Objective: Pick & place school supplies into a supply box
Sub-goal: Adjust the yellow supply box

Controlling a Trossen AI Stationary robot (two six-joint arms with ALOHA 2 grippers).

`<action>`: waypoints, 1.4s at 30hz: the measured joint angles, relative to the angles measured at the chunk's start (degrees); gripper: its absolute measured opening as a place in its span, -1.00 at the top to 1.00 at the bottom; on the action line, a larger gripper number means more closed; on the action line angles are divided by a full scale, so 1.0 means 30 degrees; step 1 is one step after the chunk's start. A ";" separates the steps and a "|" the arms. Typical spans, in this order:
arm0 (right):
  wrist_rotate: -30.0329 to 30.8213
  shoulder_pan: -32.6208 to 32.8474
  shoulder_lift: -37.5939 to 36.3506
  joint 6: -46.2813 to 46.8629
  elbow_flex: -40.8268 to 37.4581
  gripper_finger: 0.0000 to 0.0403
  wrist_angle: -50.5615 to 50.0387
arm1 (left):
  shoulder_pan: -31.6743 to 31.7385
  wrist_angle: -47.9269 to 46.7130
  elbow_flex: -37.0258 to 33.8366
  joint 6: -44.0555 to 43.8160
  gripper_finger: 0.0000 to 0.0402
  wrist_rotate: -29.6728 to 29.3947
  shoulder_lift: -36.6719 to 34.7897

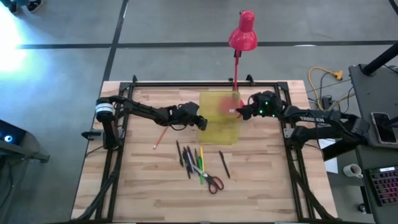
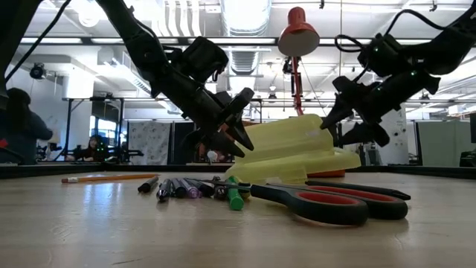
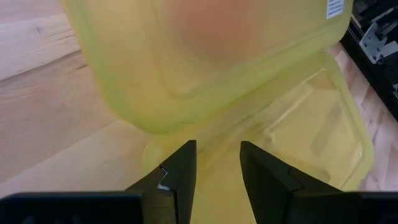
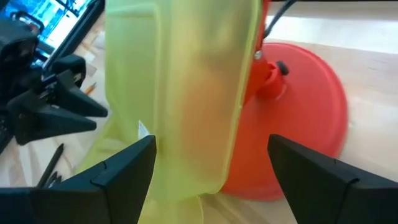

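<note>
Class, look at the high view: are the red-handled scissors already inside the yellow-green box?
No, the scissors lie on the bare wooden table with the pens, apart from the box.

Supply box (image 1: 221, 118) mid-worktop (image 1: 137, 186), yellow-green, lid open. Left gripper (image 1: 201, 121) at its left edge, right gripper (image 1: 239, 112) at its right edge. Red lamp (image 1: 242, 31) behind. Pens (image 1: 188, 158), scissors (image 1: 213, 182) in front; pencil (image 1: 160, 138) to the left.

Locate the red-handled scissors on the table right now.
In the high view, the scissors lie at the near end of the pen cluster, below the yellow-green supply box and untouched by either pincer.
</note>
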 joint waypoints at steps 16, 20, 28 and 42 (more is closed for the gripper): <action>-0.4276 -0.0860 0.4772 0.1245 0.0481 -0.45 0.5263 | 0.0029 -0.0009 0.0328 -0.0874 0.46 0.0568 0.0933; -0.4915 -0.0867 0.5255 0.1192 0.1120 -0.44 0.5170 | 0.0029 0.0006 0.0321 -0.0873 0.46 0.0612 0.0933; -0.5315 -0.0860 0.4569 0.1567 0.1624 -0.41 0.4460 | 0.0036 -0.0001 0.0487 -0.0702 0.46 0.0503 0.0933; -0.5486 -0.0416 0.2280 0.2806 0.1668 0.16 0.2425 | 0.0044 -0.0016 0.1508 0.0187 0.46 0.0495 0.0529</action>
